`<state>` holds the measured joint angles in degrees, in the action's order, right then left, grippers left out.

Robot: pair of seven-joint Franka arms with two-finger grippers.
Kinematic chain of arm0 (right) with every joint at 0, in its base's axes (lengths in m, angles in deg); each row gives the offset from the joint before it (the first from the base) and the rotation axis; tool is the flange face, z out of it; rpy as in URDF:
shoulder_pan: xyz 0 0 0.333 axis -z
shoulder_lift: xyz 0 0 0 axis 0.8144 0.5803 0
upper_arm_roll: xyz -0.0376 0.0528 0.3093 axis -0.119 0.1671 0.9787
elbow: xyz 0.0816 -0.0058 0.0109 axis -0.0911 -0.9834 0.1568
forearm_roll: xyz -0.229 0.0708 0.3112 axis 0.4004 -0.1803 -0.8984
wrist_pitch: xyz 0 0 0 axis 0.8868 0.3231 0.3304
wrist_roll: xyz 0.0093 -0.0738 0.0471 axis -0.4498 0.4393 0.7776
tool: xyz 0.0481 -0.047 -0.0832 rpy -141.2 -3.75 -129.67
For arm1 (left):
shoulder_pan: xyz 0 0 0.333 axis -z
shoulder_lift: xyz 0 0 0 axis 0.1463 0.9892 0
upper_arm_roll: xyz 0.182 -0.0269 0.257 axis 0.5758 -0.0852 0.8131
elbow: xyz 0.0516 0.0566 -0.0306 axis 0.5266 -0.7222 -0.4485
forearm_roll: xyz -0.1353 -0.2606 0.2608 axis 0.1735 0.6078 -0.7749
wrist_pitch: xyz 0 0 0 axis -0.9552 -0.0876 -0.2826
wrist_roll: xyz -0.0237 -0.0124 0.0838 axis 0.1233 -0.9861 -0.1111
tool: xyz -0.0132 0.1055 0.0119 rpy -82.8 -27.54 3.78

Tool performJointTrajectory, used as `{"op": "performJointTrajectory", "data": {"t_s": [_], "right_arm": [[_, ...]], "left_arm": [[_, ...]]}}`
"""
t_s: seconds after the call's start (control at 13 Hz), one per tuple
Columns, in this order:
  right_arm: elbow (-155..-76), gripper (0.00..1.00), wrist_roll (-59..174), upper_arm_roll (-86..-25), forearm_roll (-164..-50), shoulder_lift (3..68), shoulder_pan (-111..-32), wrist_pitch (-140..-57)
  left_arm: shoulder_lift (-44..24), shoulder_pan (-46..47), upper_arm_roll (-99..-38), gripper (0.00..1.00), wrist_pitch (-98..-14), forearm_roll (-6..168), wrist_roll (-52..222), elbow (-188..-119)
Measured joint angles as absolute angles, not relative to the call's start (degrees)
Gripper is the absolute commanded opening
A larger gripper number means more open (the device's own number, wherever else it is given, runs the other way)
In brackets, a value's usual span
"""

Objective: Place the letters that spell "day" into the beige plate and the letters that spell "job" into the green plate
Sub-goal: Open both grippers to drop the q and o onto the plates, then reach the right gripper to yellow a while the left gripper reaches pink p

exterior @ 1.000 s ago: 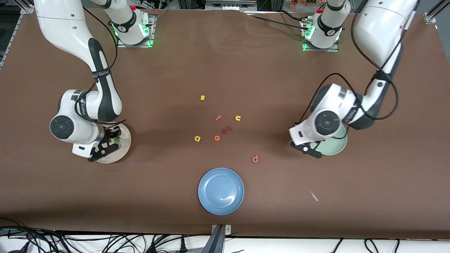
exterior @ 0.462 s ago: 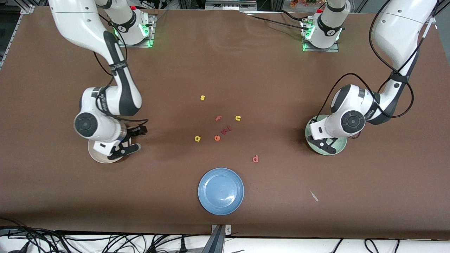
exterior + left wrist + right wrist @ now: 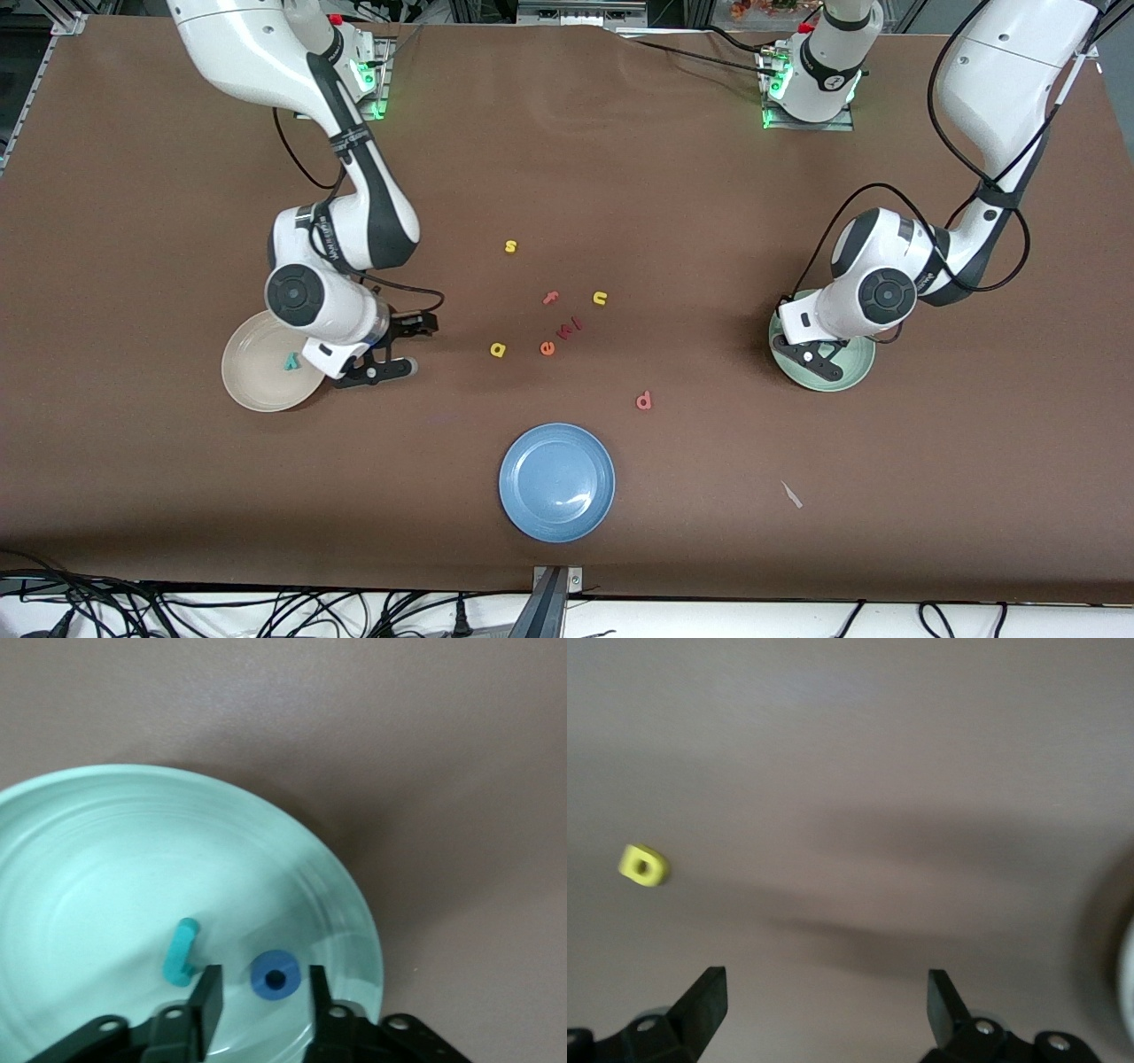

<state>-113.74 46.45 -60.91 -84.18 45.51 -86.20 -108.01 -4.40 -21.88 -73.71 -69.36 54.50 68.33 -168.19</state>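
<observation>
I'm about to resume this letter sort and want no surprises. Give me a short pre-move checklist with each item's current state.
1. Right gripper open and empty, over the table beside the beige plate: ok.
2. Teal "y" in the beige plate: ok.
3. Yellow "a" in the beige plate: not ok, on the table.
4. Blue "o" and teal "j" in the green plate: ok.
5. Left gripper clear of the "o": cannot tell.
6. Red "d" in the beige plate: not ok.

Both arms have glossy white shells with black joint bands and round black end caps at the wrists. Thin black cables loop along the forearms. Each base glows green and carries a red button. The gripper fingers are matte black, with small screws at their mounts.
</observation>
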Motion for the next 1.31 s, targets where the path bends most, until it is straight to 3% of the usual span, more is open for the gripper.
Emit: {"op": "performJointTrajectory", "data": {"t_s": [0.31, 0.77, 1.31], "right_arm": [[-112.33, 1.0, 30.02, -60.6, -84.86, 48.15, -90.23, -112.33], [-105.17, 1.0, 17.75, -60.29, -84.96, 54.53, -93.33, -113.06], [-102.46, 1.0, 17.15, -58.35, -85.0, 57.84, -93.65, -113.17]], "left_arm": [[-6.19, -23.73, -73.98, 1.0, -69.35, 54.5, 64.83, -168.08], [-8.87, -22.62, -79.46, 1.0, -68.55, 54.84, 70.65, -165.32], [-5.57, -9.77, -80.08, 1.0, -61.9, 55.19, 98.09, -153.62]]}}
